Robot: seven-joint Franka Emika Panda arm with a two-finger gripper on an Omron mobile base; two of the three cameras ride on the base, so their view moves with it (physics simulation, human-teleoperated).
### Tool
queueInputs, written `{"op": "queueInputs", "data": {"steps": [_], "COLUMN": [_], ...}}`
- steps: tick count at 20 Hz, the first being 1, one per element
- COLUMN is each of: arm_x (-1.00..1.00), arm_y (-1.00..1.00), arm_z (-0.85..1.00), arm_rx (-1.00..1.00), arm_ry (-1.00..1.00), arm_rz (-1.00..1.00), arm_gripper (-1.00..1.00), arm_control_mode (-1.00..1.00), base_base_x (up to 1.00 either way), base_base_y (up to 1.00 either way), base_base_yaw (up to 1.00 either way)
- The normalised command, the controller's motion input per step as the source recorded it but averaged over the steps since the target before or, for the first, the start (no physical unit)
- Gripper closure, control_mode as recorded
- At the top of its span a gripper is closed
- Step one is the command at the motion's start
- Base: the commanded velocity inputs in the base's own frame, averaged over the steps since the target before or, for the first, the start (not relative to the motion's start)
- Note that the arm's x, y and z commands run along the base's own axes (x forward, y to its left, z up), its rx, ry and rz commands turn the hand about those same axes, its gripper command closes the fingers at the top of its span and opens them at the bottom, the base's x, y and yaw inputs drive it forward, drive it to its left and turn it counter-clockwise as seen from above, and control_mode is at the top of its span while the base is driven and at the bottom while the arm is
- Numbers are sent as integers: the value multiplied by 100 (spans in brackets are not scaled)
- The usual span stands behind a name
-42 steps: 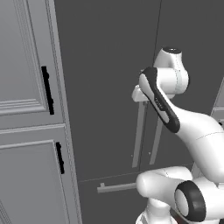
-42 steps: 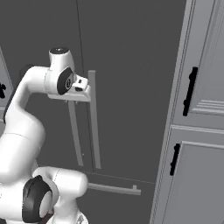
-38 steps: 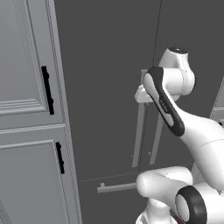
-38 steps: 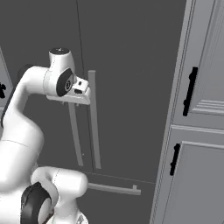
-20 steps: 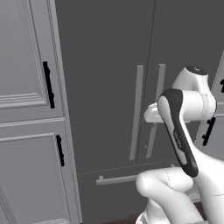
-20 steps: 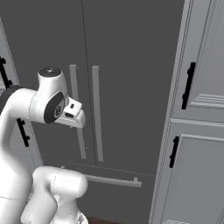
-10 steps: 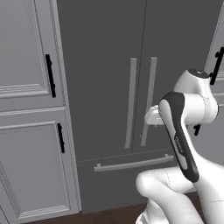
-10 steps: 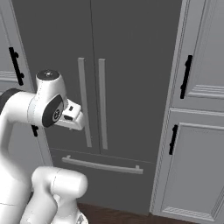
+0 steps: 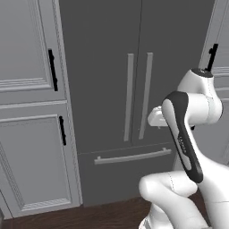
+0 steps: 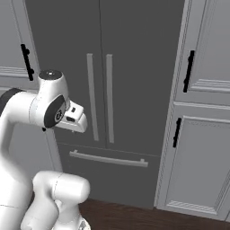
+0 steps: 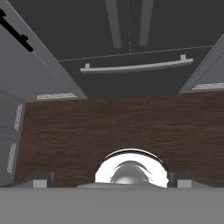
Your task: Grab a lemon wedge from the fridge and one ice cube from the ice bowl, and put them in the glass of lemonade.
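The fridge stands straight ahead, dark grey, with both doors shut and two long grey bar handles side by side above the bottom drawer's bar. It also fills the middle of the right base view. My arm is folded back in front of it, with the hand held off the doors and pointing down at the floor. In the hand view my gripper is open, its fingertips far apart with nothing between them. The lemon wedge, ice bowl and glass of lemonade are out of view.
Panelled grey cabinets with black handles flank the fridge on the left and on the right. Dark wooden floor stretches between my base and the fridge's bottom drawer.
The whole picture has shifted: the base has backed away from the fridge, so more of the doors, cabinets and floor shows. The arm keeps its folded pose and the gripper stays open.
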Motion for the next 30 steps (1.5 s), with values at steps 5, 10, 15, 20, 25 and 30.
{"op": "queueInputs", "data": {"steps": [5,10,15,20,25,30], "arm_x": [0,0,0,0,0,0], "arm_y": [0,0,0,0,0,0], "arm_z": [0,0,0,0,0,0], "arm_rx": [0,0,0,0,0,0], "arm_ry": [0,0,0,0,0,0], "arm_rz": [0,0,0,0,0,0], "arm_gripper": [-100,-100,-100,-100,-100,-100], "arm_control_mode": [100,100,100,100,100,100], "base_base_x": [-19,-5,-2,-3,-8,-3], "base_base_y": [0,0,0,0,-7,-4], "base_base_yaw": [-3,-9,-5,-1,-16,-46]}}
